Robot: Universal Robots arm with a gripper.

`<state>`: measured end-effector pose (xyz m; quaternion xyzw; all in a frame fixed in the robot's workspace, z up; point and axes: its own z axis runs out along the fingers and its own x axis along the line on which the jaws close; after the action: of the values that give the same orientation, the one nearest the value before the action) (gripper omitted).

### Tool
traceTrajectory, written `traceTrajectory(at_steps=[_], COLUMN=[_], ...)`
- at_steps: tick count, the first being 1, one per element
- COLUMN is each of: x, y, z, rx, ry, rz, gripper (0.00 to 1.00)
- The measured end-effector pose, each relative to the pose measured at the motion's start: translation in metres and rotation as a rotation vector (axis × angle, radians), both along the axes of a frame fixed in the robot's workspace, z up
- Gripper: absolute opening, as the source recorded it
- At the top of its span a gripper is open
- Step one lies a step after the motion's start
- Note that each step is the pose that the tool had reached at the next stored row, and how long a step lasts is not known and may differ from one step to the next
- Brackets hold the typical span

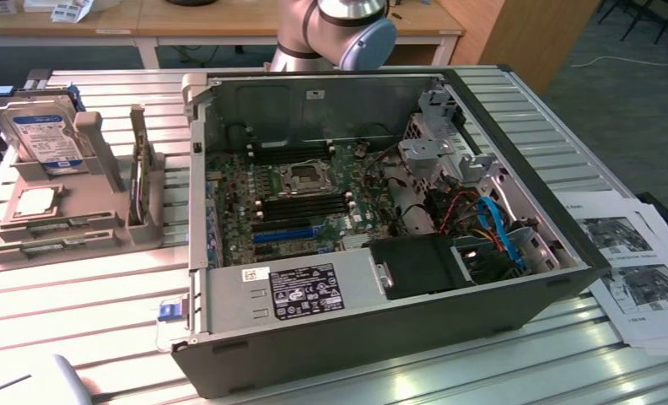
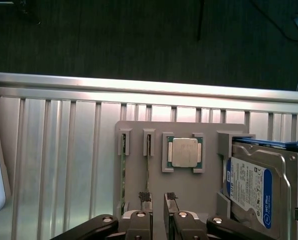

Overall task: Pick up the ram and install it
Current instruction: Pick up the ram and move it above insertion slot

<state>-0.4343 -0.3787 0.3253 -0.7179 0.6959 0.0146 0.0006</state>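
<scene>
Gripper (image 2: pixel 158 199), jaws spread and empty, over the grey holder (image 2: pixel 194 190); the ram (image 2: pixel 148 167) stands on edge just ahead of one fingertip, off the gap's centre, long axis running straight away from the jaws

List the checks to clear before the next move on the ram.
1. Pincer open, nothing held: ok.
2. Ram standing on edge in the grey holder: ok.
3. Pincer centred over that ram: no.
4. Computer case side open, motherboard exposed: ok.
5. Black memory slots empty: cannot tell.
</scene>
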Motion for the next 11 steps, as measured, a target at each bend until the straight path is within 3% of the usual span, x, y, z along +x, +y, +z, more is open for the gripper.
traceTrajectory(at_steps=[4, 11], x=[0.0002, 0.0002], y=[-0.0039, -0.0042], z=[0.0000, -0.0036], rx=[-0.0004, -0.0003], ry=[0.0003, 0.0003], rz=[0.000, 0.000], gripper=[0.24, 0.24])
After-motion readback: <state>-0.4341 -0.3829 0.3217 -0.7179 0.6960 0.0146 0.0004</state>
